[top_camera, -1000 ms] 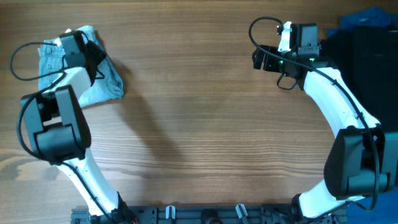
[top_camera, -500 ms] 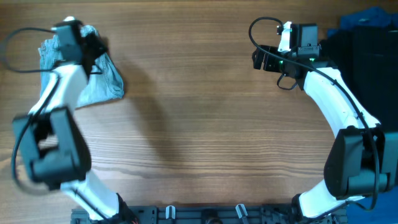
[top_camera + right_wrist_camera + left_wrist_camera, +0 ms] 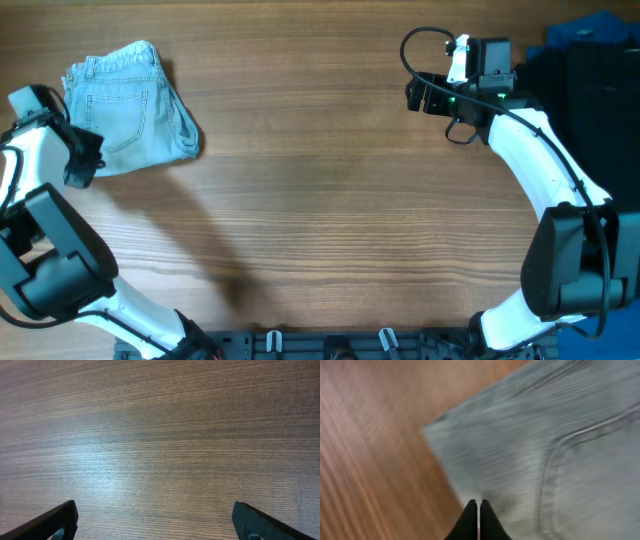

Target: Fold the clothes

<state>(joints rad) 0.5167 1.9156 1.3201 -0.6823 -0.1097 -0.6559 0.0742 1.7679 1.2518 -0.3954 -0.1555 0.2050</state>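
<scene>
the shorts [image 3: 130, 105] lie flat on the table [image 3: 330, 220] at about 10 o'clock, near its far left corner. the left gripper [image 3: 82, 165] sits at their 7 o'clock corner, with its tips over the edge of the cloth. the right gripper [image 3: 415, 95] is at about 1 o'clock on the table, well apart from the shorts, over bare wood. a piled garment [image 3: 595, 110] lies at 2 o'clock along the right edge. a second cloth [image 3: 590, 28] lies behind it, at its 12 o'clock.
</scene>
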